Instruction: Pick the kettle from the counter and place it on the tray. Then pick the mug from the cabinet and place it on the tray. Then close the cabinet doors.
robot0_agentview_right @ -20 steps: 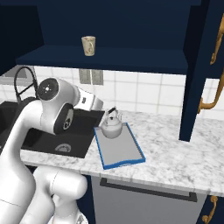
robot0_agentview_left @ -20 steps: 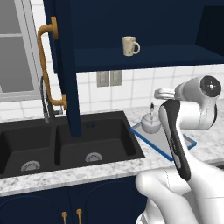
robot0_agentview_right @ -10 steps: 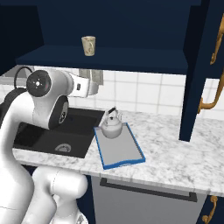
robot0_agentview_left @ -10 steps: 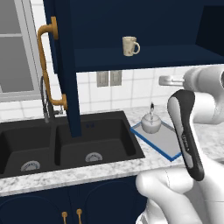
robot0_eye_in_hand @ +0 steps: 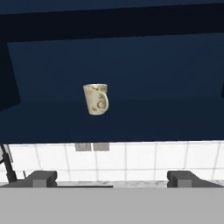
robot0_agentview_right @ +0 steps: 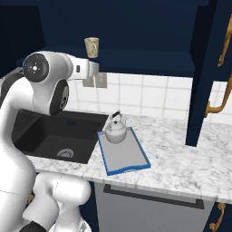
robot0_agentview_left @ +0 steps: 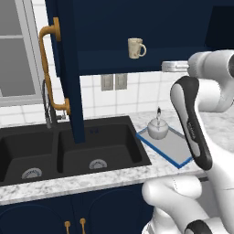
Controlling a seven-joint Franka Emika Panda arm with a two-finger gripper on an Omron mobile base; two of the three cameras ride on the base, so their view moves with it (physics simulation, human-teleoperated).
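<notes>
Doors of the cabinet stand wide open, one far left by the black sink and one far right — so the arm could bump a door edge if it swings too wide. Next comes the mug, sitting upright on the navy shelf inside the cabinet, with its loop handle turned to one side. In the hand view the mug is above and left of the middle, well ahead of the gripper, whose jaws are spread wide and hold nothing. If the hand goes straight in, I think it passes below the mug, or one finger pokes it and knocks it over, deeper into the shelf. The shelf edge is also in the way of a low reach. Lower right, the kettle already sits on the back end of the tray on the counter — the mug needs the free front part, or it may clink against the kettle.
</notes>
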